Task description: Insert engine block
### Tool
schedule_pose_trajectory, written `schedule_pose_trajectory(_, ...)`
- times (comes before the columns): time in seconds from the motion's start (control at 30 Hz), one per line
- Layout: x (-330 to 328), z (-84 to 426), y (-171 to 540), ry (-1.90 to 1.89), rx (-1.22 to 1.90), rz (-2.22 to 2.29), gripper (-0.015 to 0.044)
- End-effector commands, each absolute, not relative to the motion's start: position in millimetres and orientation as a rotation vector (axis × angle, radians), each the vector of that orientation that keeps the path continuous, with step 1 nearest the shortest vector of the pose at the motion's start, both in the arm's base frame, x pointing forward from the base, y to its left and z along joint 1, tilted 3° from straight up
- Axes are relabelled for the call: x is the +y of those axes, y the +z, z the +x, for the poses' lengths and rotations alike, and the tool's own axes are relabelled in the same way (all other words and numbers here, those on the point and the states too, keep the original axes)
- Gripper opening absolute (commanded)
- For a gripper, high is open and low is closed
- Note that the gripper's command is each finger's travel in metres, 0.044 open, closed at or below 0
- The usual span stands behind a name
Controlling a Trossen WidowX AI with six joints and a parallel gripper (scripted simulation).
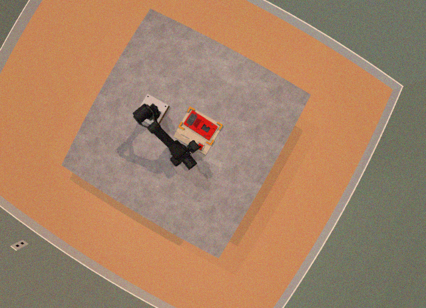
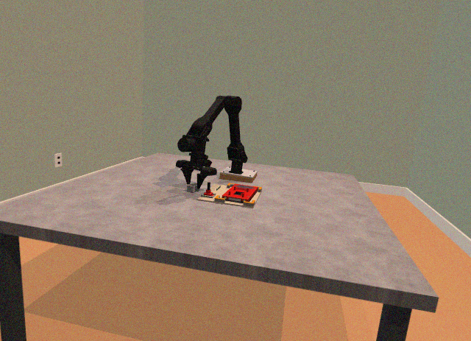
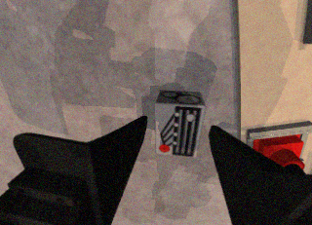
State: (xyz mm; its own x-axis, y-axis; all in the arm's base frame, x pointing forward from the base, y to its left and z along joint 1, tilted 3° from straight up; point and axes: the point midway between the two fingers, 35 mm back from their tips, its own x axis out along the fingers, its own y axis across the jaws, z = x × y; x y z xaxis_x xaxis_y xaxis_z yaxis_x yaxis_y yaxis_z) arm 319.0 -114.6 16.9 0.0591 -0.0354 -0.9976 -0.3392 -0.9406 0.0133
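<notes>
The engine block (image 2: pixel 190 188) (image 3: pixel 179 128) is a small grey block on the table, left of the board in both the exterior view and wrist views. Its upward face in the wrist view shows dark stripes and a red dot. My gripper (image 2: pixel 193 185) (image 3: pixel 177 125) is open and low over the block, with one finger on each side. In the wrist view a gap shows between the block and each finger. The red car body (image 1: pixel 212 133) (image 2: pixel 228 194) lies on the board, with dark openings in its top. In the top view the arm hides the block and fingertips.
The beige board (image 1: pixel 178 133) (image 3: pixel 263 64) has orange corner brackets around the car body. A red part with an upright black peg (image 2: pixel 208 191) stands on the board close beside my right finger; its red base (image 3: pixel 278 149) shows in the wrist view. The arm's base plate (image 1: pixel 158 101) is behind.
</notes>
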Motion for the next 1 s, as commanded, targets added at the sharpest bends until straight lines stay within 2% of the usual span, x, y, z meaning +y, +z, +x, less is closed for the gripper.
schedule_pose_trajectory(0.0, -115, 319, 16, 1.979, 0.379, -2.115, 0.0151)
schedule_pose_trajectory(0.33, -115, 319, 16, 1.979, 0.379, -2.115, 0.0085)
schedule_pose_trajectory(0.43, -115, 320, 18, 1.978, 0.379, -2.115, 0.0006)
schedule_pose_trajectory(0.47, -115, 320, 21, 1.978, 0.379, -2.115, 0.0)
schedule_pose_trajectory(0.97, -119, 326, 67, 1.977, 0.384, -2.115, 0.0)
